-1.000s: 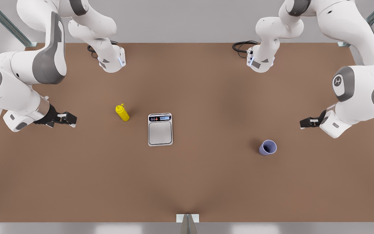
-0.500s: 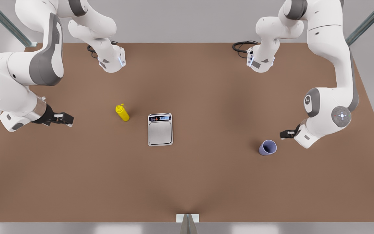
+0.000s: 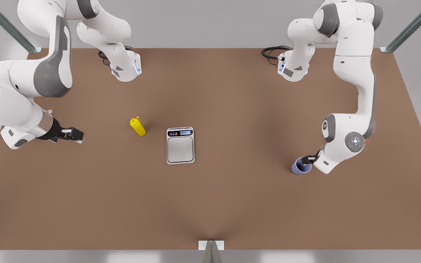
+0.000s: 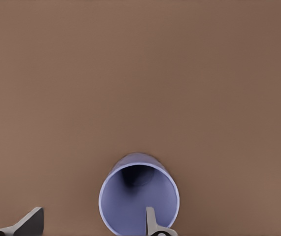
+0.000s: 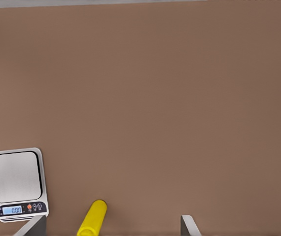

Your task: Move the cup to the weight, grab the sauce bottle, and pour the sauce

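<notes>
Reaching over the cup (image 4: 139, 194), the left end effector (image 3: 310, 159) has spread fingers, one inside the rim and one outside. Closing crookedly could tip the cup. Farther off sits the weight (image 3: 180, 145), then the sauce bottle (image 3: 137, 126). The right end effector (image 3: 74, 134) waits, spread, near the bottle.

Brown table (image 3: 232, 204) — cup (image 3: 299, 167), weight (image 3: 180, 145), sauce bottle (image 3: 137, 126)

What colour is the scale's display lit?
Light blue, on the weight's black control strip; clearest in the right wrist view.
</notes>
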`<action>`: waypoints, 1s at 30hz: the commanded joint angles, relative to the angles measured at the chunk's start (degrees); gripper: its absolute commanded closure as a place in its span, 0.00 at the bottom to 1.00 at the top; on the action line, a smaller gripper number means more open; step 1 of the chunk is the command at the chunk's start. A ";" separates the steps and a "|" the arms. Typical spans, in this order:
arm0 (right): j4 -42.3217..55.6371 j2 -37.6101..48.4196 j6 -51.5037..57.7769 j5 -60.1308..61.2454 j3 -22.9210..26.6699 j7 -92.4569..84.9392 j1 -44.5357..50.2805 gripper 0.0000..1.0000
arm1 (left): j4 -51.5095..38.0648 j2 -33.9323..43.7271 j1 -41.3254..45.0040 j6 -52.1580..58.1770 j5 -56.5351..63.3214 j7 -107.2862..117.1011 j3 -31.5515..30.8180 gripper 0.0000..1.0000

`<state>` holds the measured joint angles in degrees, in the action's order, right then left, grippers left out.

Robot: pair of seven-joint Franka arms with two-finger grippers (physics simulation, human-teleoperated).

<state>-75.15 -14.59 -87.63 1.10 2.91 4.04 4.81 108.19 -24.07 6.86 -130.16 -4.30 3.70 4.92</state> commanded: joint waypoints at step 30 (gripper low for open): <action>-19.94 2.73 -4.83 19.63 -0.19 -89.99 -12.19 0.00 | 3.25 -4.67 1.67 -8.18 0.00 1.84 0.00 0.79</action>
<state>-97.55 -11.96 -93.23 22.87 2.79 -89.63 -7.99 111.45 -28.71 8.53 -138.36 -2.14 5.99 4.94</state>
